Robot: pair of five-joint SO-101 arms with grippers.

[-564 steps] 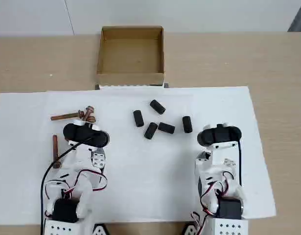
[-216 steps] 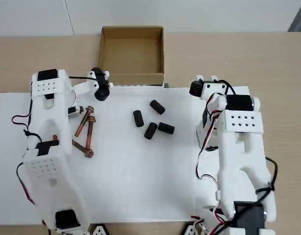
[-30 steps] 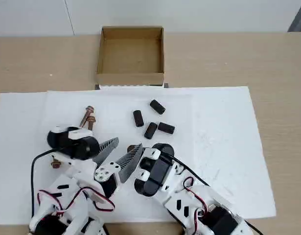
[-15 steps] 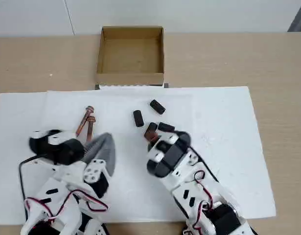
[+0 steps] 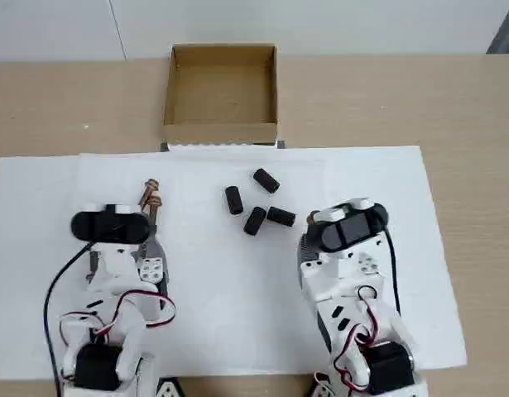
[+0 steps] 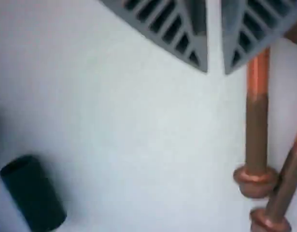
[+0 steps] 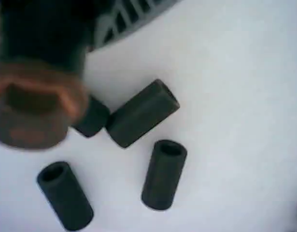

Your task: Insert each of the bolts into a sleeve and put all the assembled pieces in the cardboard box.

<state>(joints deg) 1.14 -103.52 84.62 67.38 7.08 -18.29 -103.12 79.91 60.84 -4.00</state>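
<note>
My right gripper (image 7: 85, 29) is shut on a black sleeve (image 7: 42, 38) with a copper bolt in it, whose hex head (image 7: 32, 111) sticks out. It hangs just above several loose black sleeves (image 7: 141, 113) on the white paper. In the high view the right arm (image 5: 347, 227) stands right of those sleeves (image 5: 254, 220). My left gripper (image 6: 214, 53) is shut with nothing in it, low over the paper beside two copper bolts (image 6: 257, 121). These bolts (image 5: 149, 200) lie just beyond the left arm (image 5: 110, 225). The cardboard box (image 5: 223, 132) sits at the back.
A further copper bolt (image 5: 93, 258) lies partly under the left arm. One black sleeve (image 6: 32, 200) lies off to the side in the left wrist view. White paper (image 5: 386, 182) covers the table; its right side is free.
The right arm has carried the sleeved bolt from the paper's middle to the right of the loose sleeves. The left arm has shifted a little beside the bolts, its fingers closing.
</note>
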